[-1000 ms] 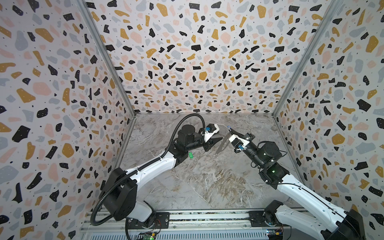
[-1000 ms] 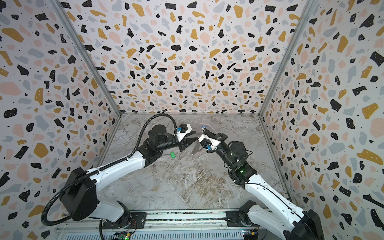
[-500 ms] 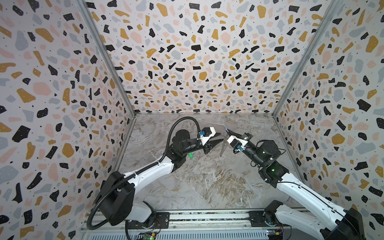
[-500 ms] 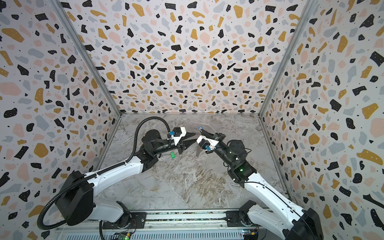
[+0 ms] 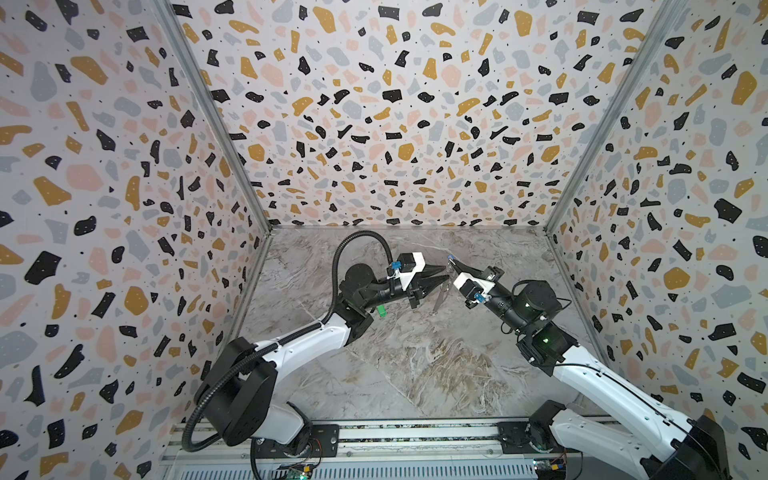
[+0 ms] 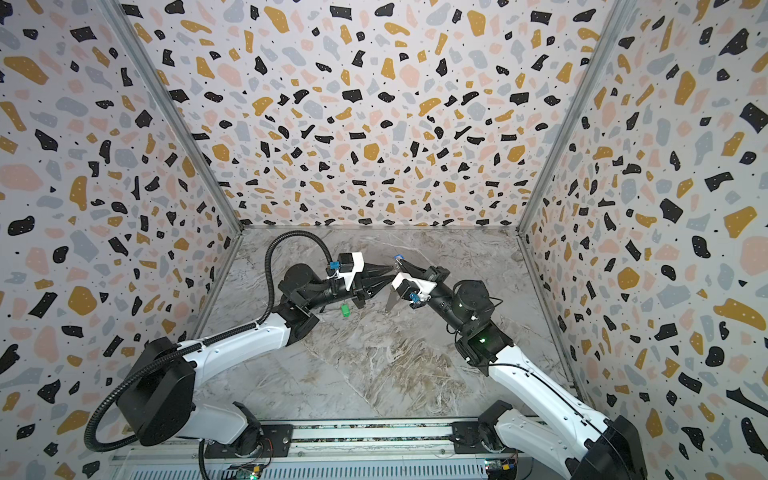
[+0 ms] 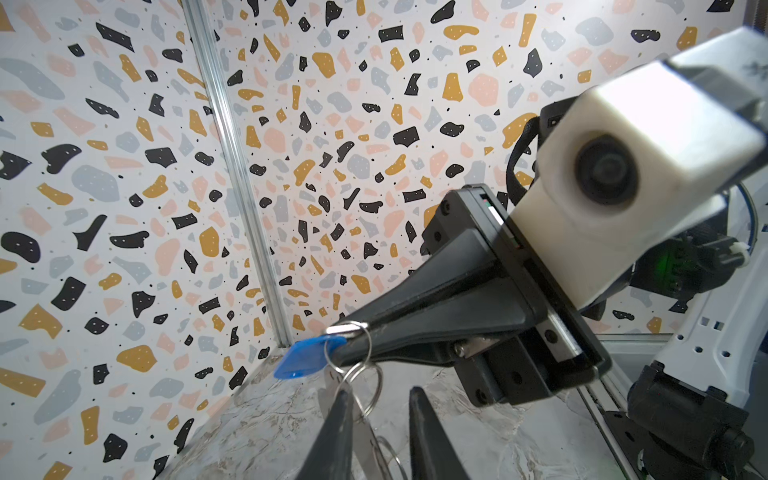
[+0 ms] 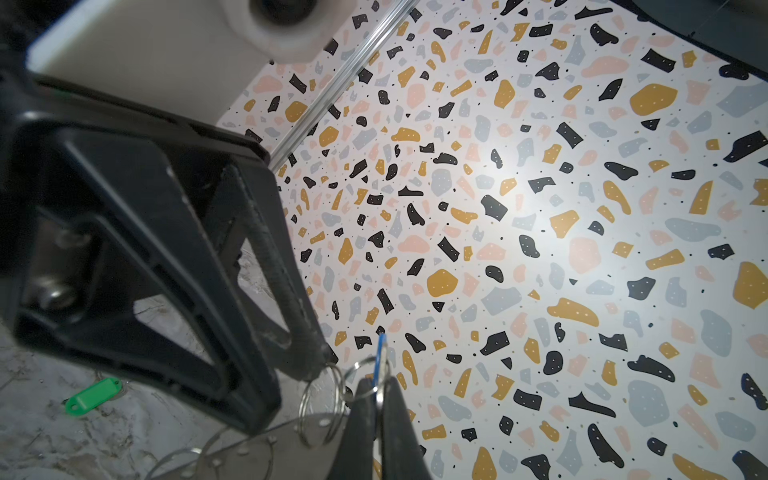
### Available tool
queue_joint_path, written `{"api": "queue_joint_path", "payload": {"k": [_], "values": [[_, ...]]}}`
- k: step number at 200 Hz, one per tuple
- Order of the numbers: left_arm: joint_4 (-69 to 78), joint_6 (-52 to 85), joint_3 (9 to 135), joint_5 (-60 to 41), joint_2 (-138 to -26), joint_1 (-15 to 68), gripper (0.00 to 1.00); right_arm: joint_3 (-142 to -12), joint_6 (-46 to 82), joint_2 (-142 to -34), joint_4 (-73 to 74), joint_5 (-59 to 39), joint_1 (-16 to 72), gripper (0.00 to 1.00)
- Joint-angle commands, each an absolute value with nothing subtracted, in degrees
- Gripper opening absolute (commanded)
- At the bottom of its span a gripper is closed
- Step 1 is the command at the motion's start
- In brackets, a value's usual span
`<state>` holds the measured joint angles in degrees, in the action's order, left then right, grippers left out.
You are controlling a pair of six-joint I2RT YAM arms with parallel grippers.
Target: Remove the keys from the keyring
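The work cell is a three-walled enclosure with terrazzo-pattern panels. Its bench [image 5: 415, 374] has a grey marble-pattern top. Both arms meet above the rear centre of the bench, with the hands tip to tip.

Right hand [image 5: 452, 262]: the fingers are together, clamped on the blue key [image 7: 309, 358] at its ring end. In the left wrist view the key projects past the fingertips. Linked wire rings [image 7: 368, 345] hang from the clamp point.

Keyring [image 5: 439, 297]: in both top views the grey plate hangs edge-on just below the two hands, suspended from the wire rings. Its lower end hangs clear of the bench.

Left hand [image 7: 380, 392]: the fingers stand apart with a narrow gap. In the left wrist view the upper part of the plate and one wire ring lie in that gap, against one finger. The other finger stands clear of them.

Green key [image 5: 380, 309]: it lies flat on the bench beneath the left wrist, apart from the keyring and touching neither hand.
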<state>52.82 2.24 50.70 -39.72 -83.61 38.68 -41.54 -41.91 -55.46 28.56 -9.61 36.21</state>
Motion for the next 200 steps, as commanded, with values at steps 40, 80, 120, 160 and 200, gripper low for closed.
{"api": "queue_joint_path", "payload": {"k": [40, 80, 120, 160, 200], "values": [[57.3, 5.3, 52.9, -42.7, -85.5, 38.4, 0.24, -44.4, -44.0, -54.4, 30.8, -9.0, 37.2, 0.0], [54.1, 3.4, 51.9, -41.6, -83.1, 38.2, 0.26, -44.3, -44.7, -54.3, 30.7, -8.2, 37.4, 0.0], [28.6, -13.1, 54.5, -38.2, -75.5, 37.6, 0.3, -43.9, -45.1, -55.1, 29.7, -8.6, 37.3, 0.0], [27.5, -15.0, 53.7, -35.5, -73.9, 36.6, 0.3, -42.6, -44.8, -54.7, 31.3, -10.3, 37.1, 0.0], [35.9, -9.9, 54.0, -37.8, -77.9, 36.3, 0.33, -41.9, -44.1, -54.4, 32.2, -12.0, 36.9, 0.0]]}}
